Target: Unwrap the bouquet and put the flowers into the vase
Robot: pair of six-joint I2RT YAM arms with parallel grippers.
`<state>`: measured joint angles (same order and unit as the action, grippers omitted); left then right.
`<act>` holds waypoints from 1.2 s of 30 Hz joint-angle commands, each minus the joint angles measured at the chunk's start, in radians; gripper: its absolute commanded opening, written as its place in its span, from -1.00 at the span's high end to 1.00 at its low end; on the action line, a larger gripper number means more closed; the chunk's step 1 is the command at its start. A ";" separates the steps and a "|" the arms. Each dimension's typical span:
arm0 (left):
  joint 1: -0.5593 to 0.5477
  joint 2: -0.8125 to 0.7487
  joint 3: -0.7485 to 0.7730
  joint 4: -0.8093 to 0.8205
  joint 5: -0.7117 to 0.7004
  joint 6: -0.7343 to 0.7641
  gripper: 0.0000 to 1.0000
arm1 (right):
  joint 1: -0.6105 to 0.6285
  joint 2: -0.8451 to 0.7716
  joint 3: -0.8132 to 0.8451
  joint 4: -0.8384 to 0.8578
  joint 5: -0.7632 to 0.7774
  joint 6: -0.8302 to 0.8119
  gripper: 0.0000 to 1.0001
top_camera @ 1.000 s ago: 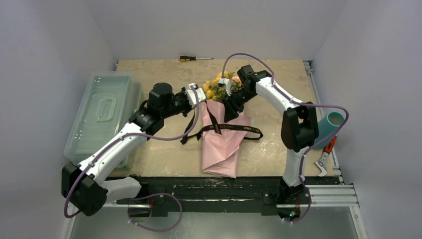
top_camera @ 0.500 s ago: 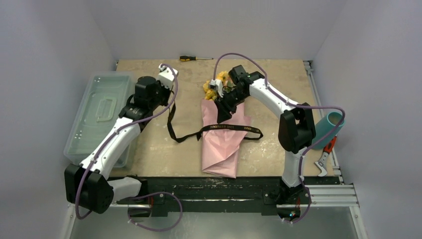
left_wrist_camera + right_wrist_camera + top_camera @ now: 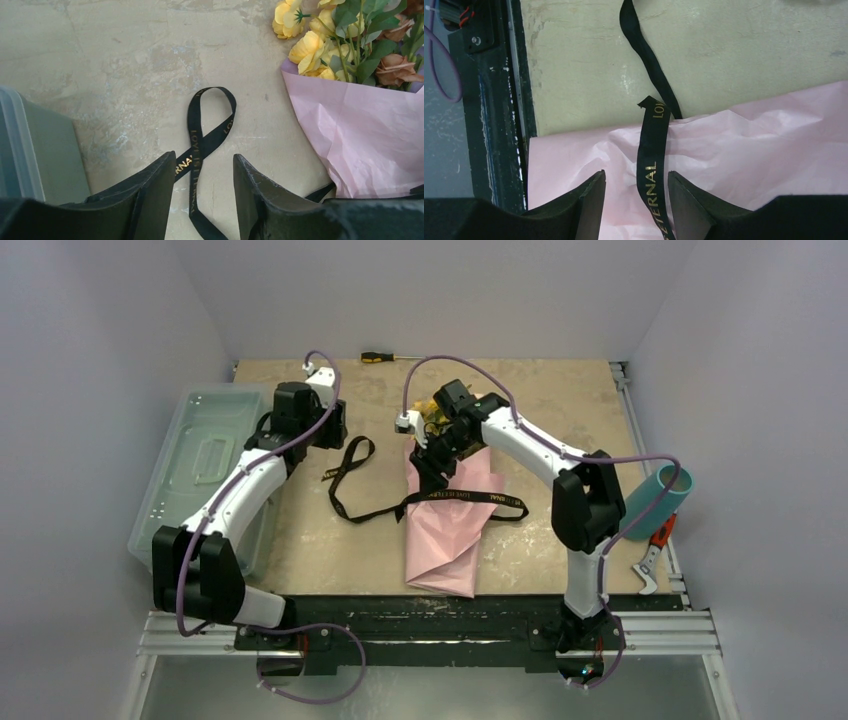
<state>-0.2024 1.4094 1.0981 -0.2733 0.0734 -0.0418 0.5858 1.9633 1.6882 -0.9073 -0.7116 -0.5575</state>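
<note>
**A:** Two grippers, both with jaws apart. The left gripper hangs well above the tan table and clamps nothing. A loop of black ribbon with gold lettering lies flat under the gap.

**B:** And the right?

**A:** The right gripper points down over pink paper. The ribbon runs between its fingers, with a gap on each side.

**B:** Arm poses?

**A:** The left arm reaches forward beside the translucent lidded plastic box, its wrist turned toward the middle. The right arm stretches out, then folds back leftward over the bouquet's top.

**B:** Where is the bouquet?

**A:** The pink paper-cone bouquet lies mid-table, tip toward the arm bases, with ribbon across it. The yellow and peach flowers are at its far, open end.

**B:** Containers?

**A:** The box is lidded, and I cannot make out what it holds. The small teal cylindrical vase sits tilted at the table's right edge, well apart from the bouquet.

**B:** Anything hidden?

**A:** The right arm's elbow covers part of the vase, and its wrist hides most of the blooms from above. A yellow-and-black screwdriver lies at the far edge.
</note>
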 commanded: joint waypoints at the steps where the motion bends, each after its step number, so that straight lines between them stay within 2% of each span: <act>1: 0.019 0.023 0.057 0.011 0.077 -0.074 0.02 | 0.022 0.022 0.027 0.010 0.049 -0.013 -0.08; 9: 0.023 0.036 0.049 0.038 0.115 -0.109 -0.29 | 0.048 0.045 -0.019 0.084 0.118 0.027 -0.16; 14: 0.023 0.025 0.023 0.058 0.130 -0.122 -0.36 | 0.053 0.064 -0.020 0.089 0.149 0.030 -0.13; 17: 0.023 0.026 0.018 0.065 0.130 -0.124 -0.36 | 0.054 0.057 -0.016 0.073 0.147 0.017 0.10; 21: 0.023 0.034 0.010 0.083 0.135 -0.126 -0.33 | 0.055 0.022 0.020 0.044 0.115 0.010 0.78; 23: 0.023 0.040 0.008 0.092 0.140 -0.125 -0.32 | 0.050 0.008 0.043 0.026 0.101 0.014 1.00; 27: 0.023 0.049 0.008 0.111 0.169 -0.111 -0.31 | 0.016 -0.042 0.059 0.003 0.109 0.021 1.00; 31: 0.023 0.054 0.000 0.122 0.260 -0.053 -0.30 | -0.071 -0.098 0.061 -0.035 0.100 0.041 1.00; 36: 0.020 0.052 -0.049 0.106 0.389 0.131 -0.22 | -0.215 -0.153 0.061 -0.106 0.120 0.041 1.00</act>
<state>-0.1856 1.4609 1.0878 -0.1886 0.3202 -0.0788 0.4725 1.8767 1.7145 -0.9363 -0.5934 -0.5274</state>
